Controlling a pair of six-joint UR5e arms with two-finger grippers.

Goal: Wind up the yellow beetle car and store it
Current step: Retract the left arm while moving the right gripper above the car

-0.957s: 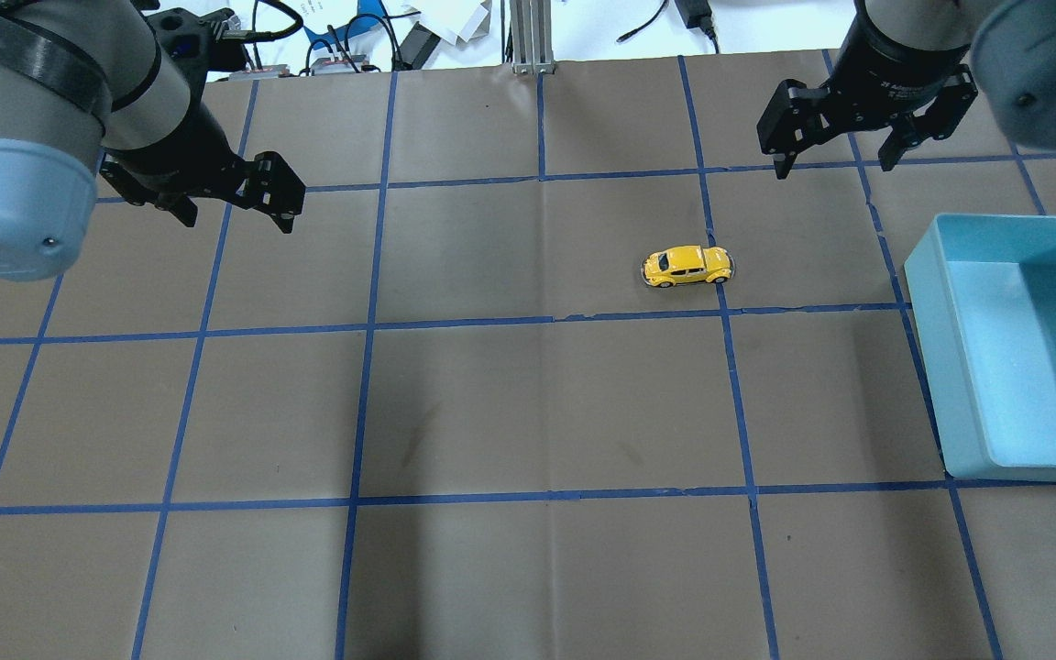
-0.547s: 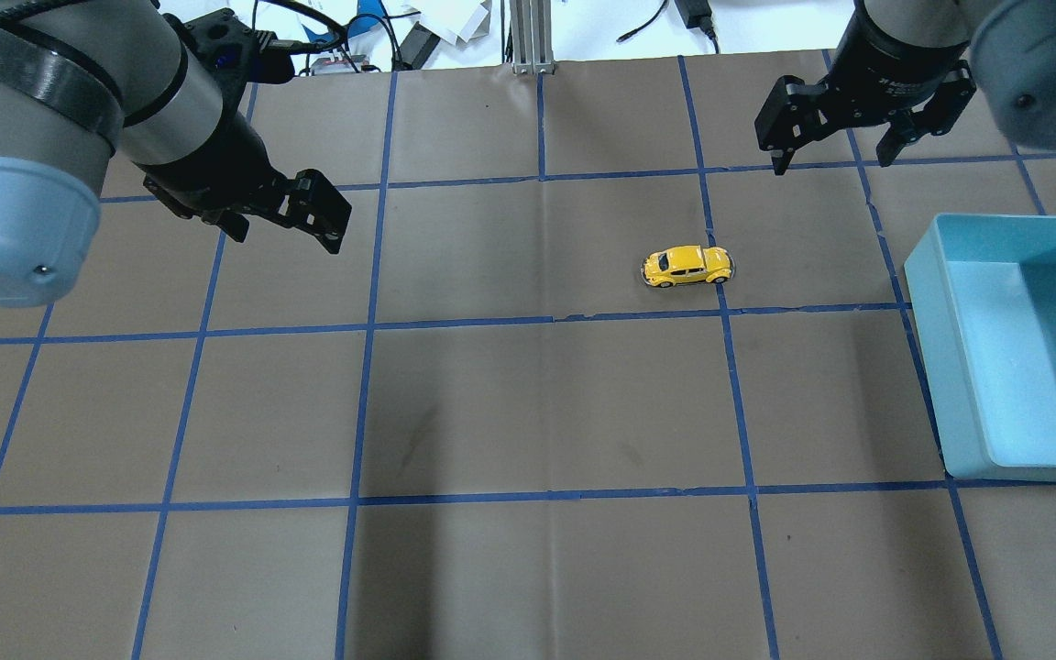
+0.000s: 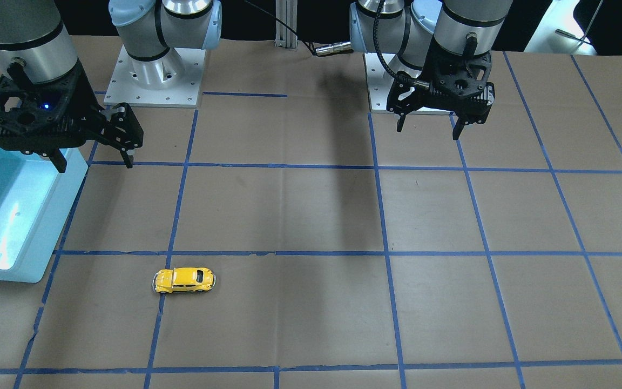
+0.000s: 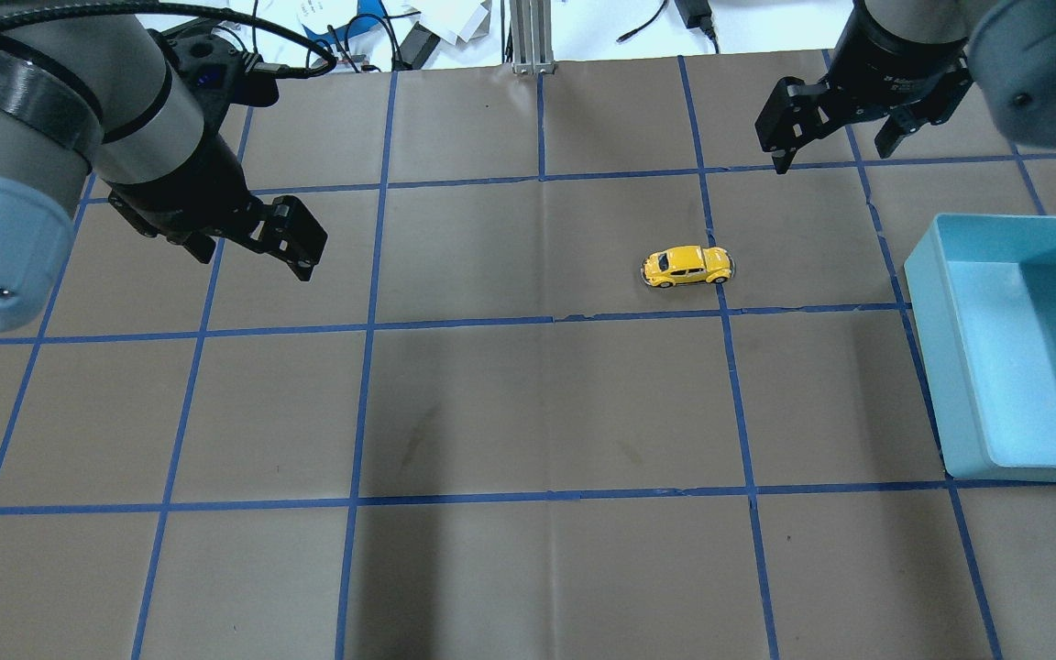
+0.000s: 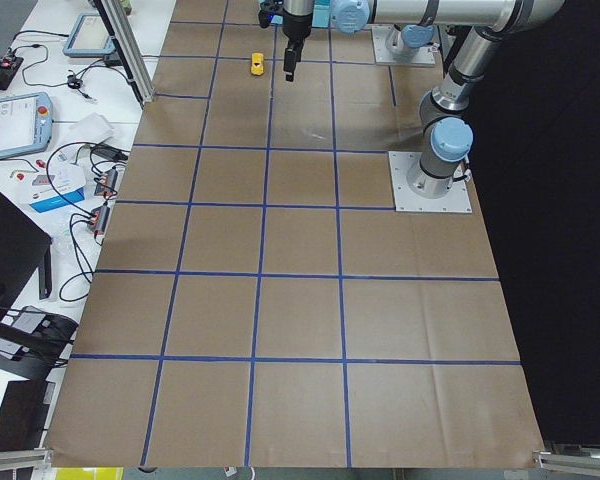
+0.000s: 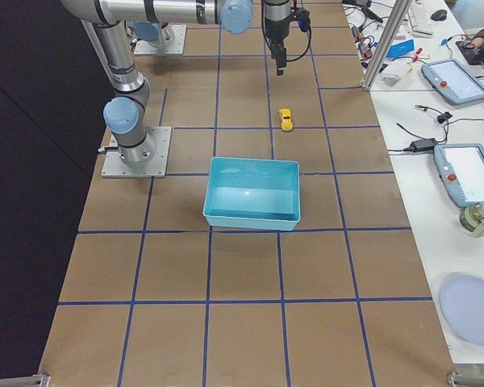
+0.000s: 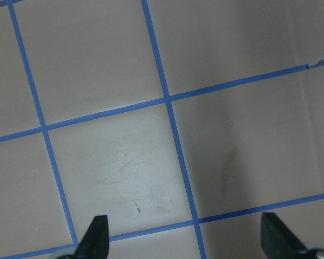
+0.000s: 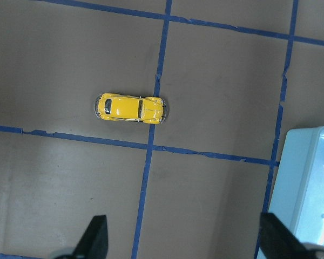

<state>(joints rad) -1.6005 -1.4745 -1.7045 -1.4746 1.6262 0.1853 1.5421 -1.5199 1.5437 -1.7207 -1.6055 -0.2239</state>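
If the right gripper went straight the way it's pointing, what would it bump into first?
Probably just the brown table paper. The right gripper points down, and the yellow beetle car lies off to the side.

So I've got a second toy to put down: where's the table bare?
Widest bare patch on the table: the left end, past the left gripper, away from the yellow beetle car. Tighter: the strip between the car and the blue bin, with the right gripper hovering by the bin.
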